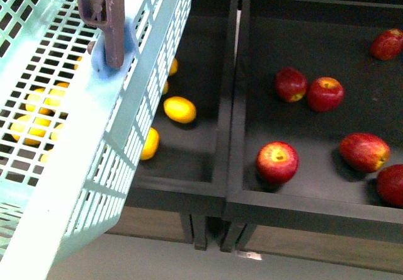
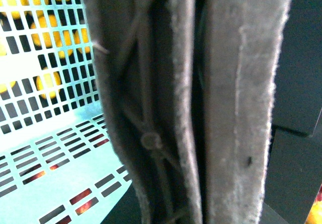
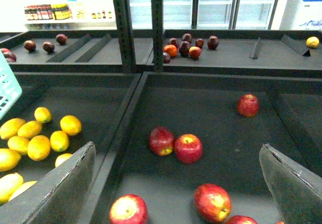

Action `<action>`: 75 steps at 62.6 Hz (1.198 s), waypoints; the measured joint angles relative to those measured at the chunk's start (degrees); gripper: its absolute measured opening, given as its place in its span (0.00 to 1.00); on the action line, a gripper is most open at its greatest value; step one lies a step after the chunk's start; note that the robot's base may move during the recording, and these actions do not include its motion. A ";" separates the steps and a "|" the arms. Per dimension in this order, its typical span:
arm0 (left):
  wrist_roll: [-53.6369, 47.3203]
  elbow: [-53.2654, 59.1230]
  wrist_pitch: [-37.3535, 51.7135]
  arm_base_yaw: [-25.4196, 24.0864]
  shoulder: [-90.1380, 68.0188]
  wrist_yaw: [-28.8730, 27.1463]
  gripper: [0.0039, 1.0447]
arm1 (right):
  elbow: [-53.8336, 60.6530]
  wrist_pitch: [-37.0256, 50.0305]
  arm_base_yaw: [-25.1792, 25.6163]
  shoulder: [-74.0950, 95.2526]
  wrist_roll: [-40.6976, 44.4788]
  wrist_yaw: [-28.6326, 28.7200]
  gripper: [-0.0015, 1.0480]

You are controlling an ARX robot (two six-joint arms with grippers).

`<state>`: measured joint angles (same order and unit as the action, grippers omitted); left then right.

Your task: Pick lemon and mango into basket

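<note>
Front view: the basket (image 1: 75, 185) hangs tilted at near left, filling that side, with its brown handle (image 1: 104, 16) rising out of the top of the picture. Behind it sits the left dark tray (image 1: 208, 160). Some lemons lie bare there, and more yellow fruit shows through the slots. The right tray (image 1: 296, 204) holds red apples (image 1: 277, 162).

Left wrist view: the handle fills the middle, with thin ribs crossing on it and the teal slotted wall to one side. The left gripper's fingers cannot be told from the handle, so I cannot tell their grip.

Right wrist view: the right gripper (image 3: 177, 147) hovers above the apple tray, its fingers (image 3: 65, 189) spread wide and empty. Lemons cluster in the left tray. Dark maroon fruits (image 3: 185, 47) lie on the far shelf, too small to tell as mango.
</note>
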<state>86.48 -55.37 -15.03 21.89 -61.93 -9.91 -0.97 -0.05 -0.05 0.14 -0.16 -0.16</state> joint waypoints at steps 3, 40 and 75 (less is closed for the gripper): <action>0.00 0.00 0.00 0.00 0.00 -0.07 0.15 | 0.00 -0.07 0.00 0.02 -0.02 0.13 0.92; 0.00 -0.02 0.00 0.00 0.02 -0.11 0.15 | 0.00 -0.02 -0.02 0.04 0.02 0.02 0.92; -0.39 -0.02 0.00 -0.72 0.11 -1.97 0.15 | 0.02 -0.02 0.11 0.02 0.00 0.72 0.92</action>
<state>86.08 -55.40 -15.03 21.17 -61.82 -11.88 -0.95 -0.08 0.05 0.16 -0.16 0.56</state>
